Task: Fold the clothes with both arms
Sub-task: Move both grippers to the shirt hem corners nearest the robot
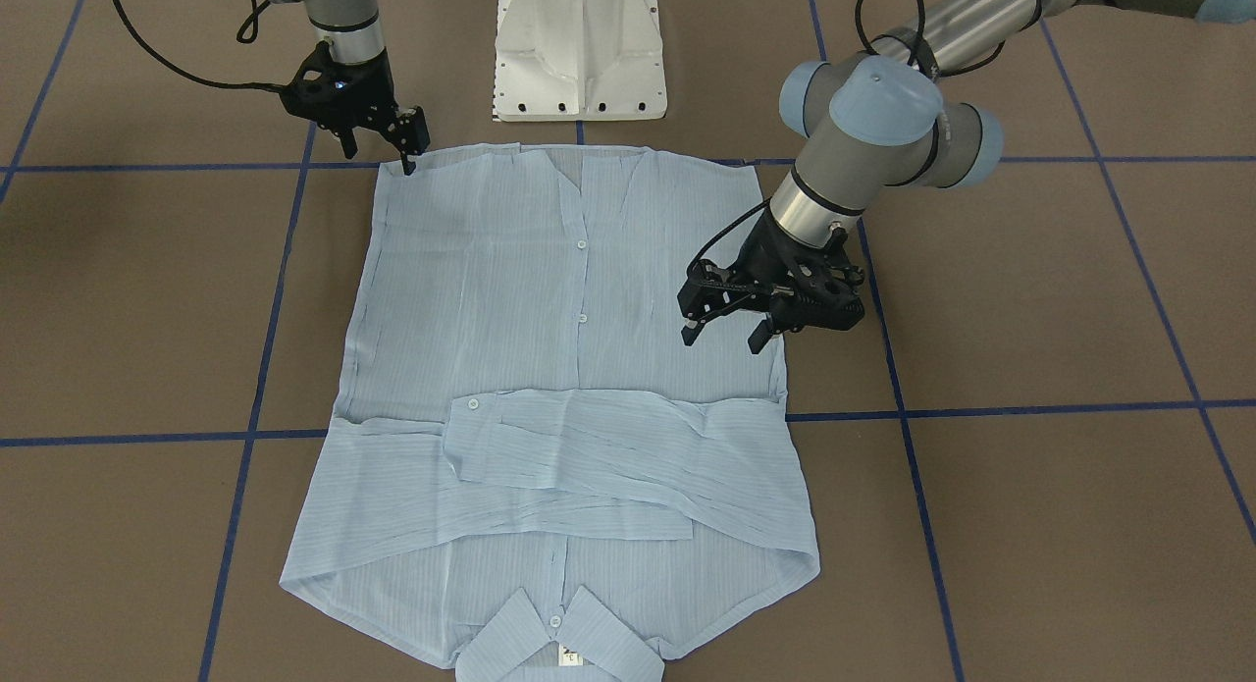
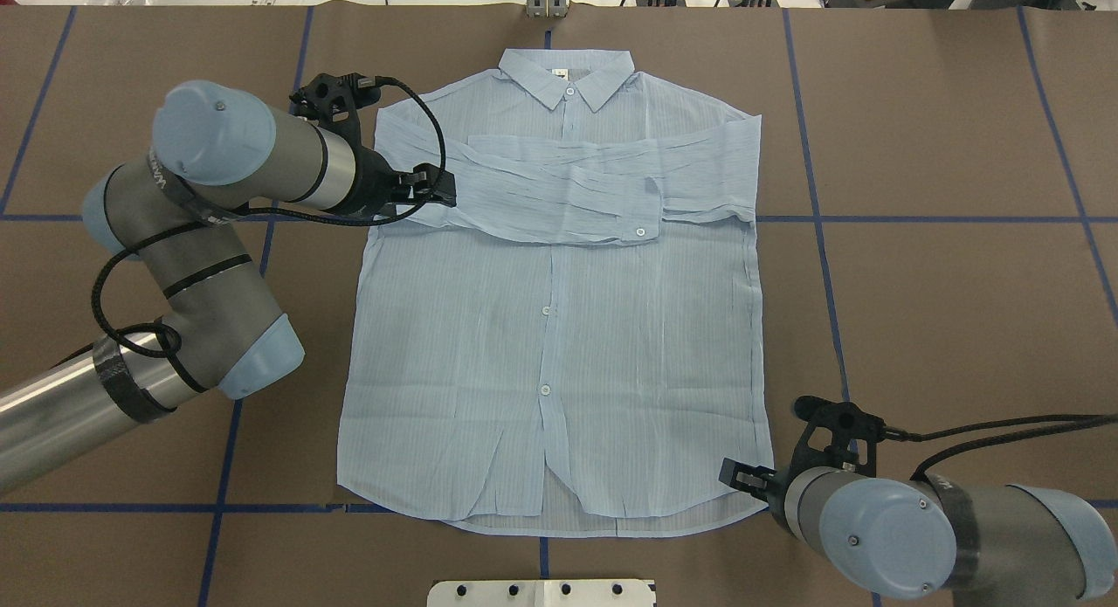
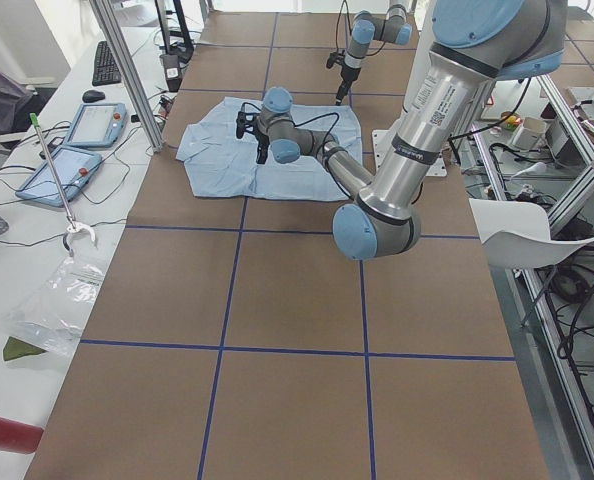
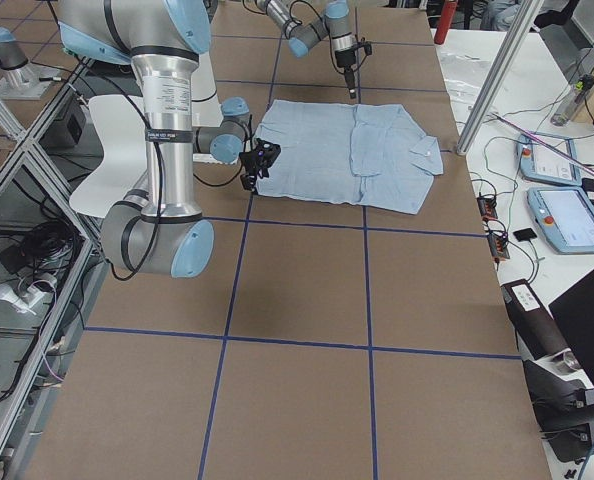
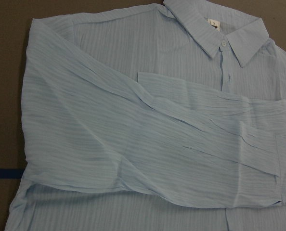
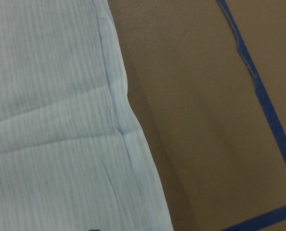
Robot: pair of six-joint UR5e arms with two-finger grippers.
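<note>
Nothing reads cleanly from here. The neck label (image 5: 213,21) on the shirt (image 5: 133,134) carries one small dark mark, possibly a size letter, too small to tell. There's white lettering (image 2: 157,175) on my left arm (image 2: 236,153) and a printed sticker (image 3: 439,100) on its tube, both illegible.

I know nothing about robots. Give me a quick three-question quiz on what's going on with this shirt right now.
1. True or false: both sleeves lie folded across the front of the shirt.
2. The left fingers are: A) open and empty; B) pinching the collar; C) holding a button.
3. Fill in: the right fingers are at a corner of the shirt's ____ edge.
Key: 1 true; 2 A; 3 bottom (the hem).
</note>
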